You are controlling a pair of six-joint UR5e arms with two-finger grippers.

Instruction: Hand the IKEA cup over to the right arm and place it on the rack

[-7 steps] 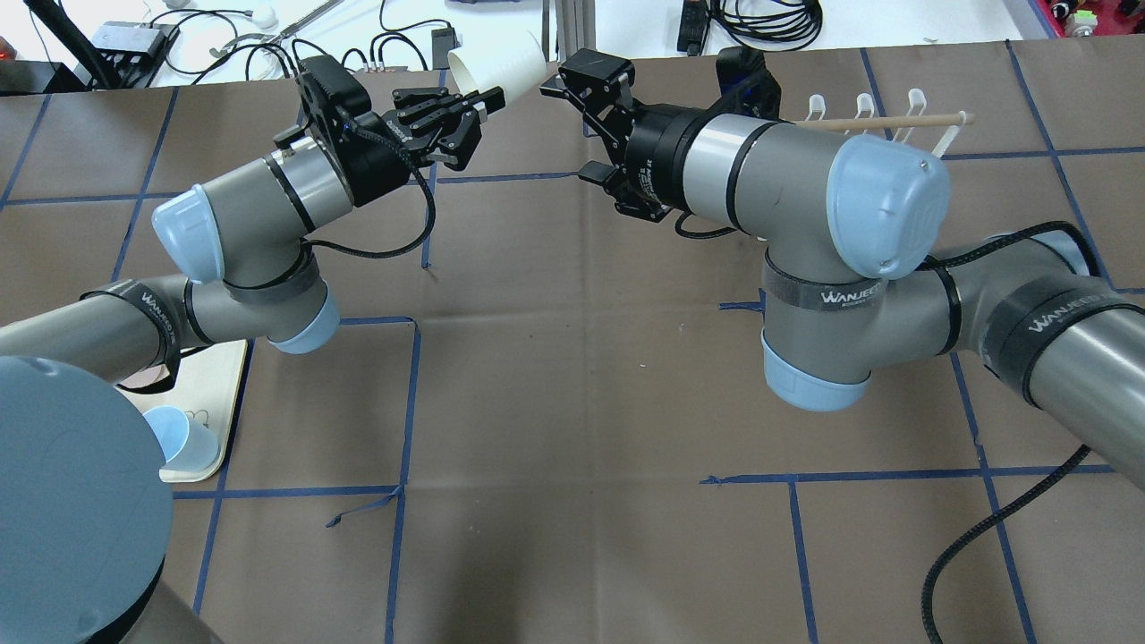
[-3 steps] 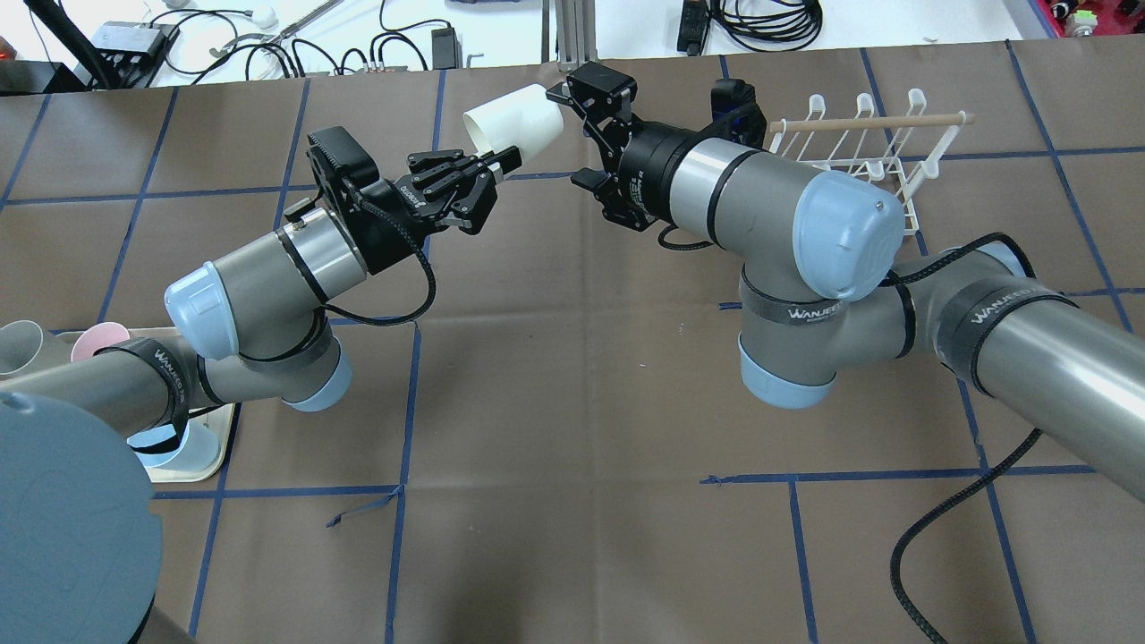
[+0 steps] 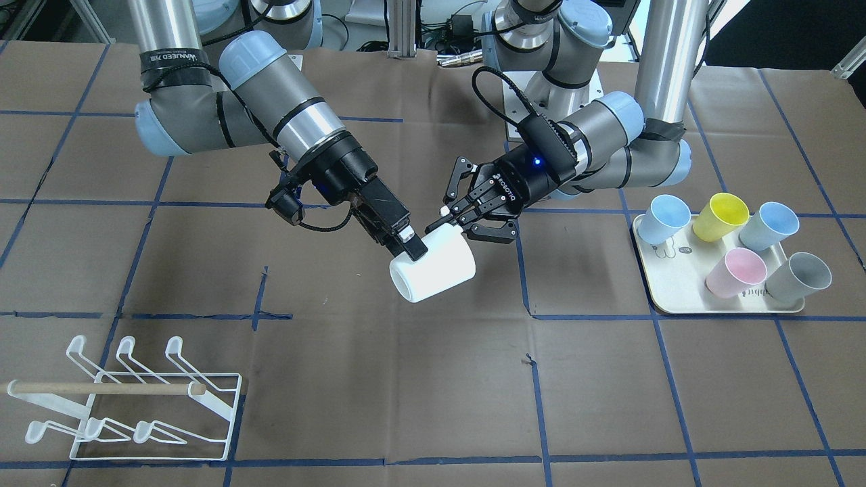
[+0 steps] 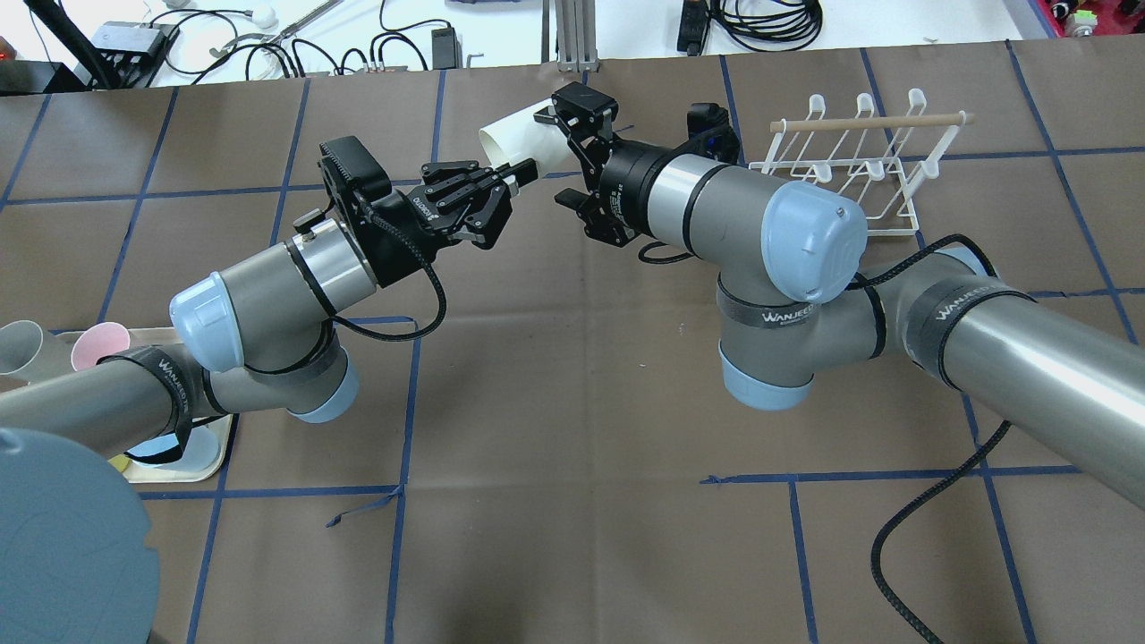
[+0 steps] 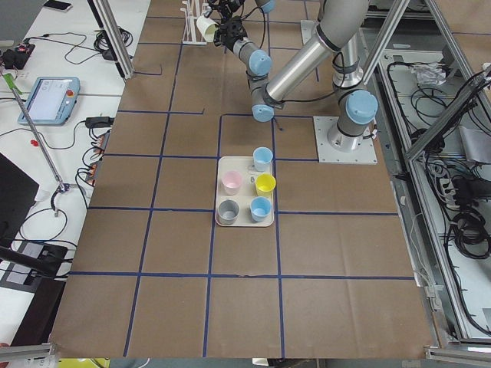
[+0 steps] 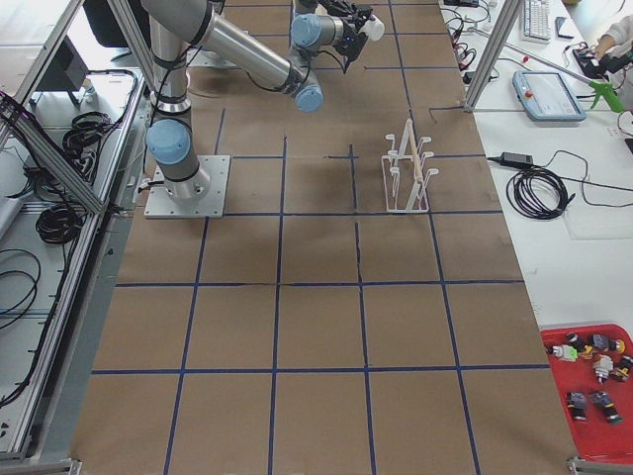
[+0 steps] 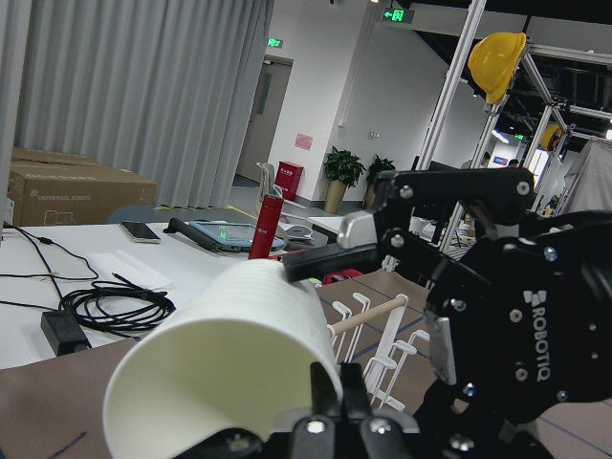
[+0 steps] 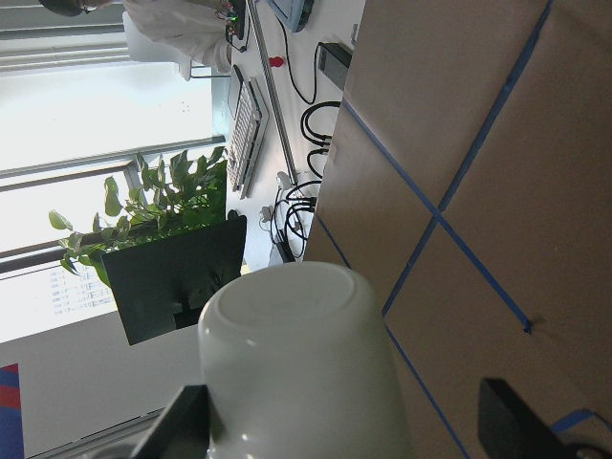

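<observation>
- Brown paper with a blue tape grid covers the bench (image 3: 406, 392). Both arms meet above its middle, well apart from the white wire rack (image 3: 135, 406) at the right arm's end.
- The white cup (image 3: 436, 274) hangs in the air on its side. The left gripper (image 3: 443, 226) is pinched narrow on the rim, one finger inside the mouth and one outside.
- The right gripper (image 4: 565, 150) stands wide around the cup's closed end. Its wrist camera looks mostly at the cup's side wall, the flat bottom at a slant, with a finger on either side.
- I judge the step in hand to be the hand-over itself: the receiving gripper is in place but has not yet closed.
- The next move calls for the right gripper to close on the cup's wall. The left should let go of the rim only after that (letting go sooner would likely drop the cup). The carry to the rack follows.
- From across the bench only one right finger shows, lying along the cup's upper side; the other is hidden behind the cup.
- I cannot tell whether that finger touches the wall or sits just beside it.
- Both side cameras show the meeting point far off and too small to judge the grip.
- From overhead, the left arm covers most of the cream tray (image 3: 676, 308) of coloured cups.
</observation>
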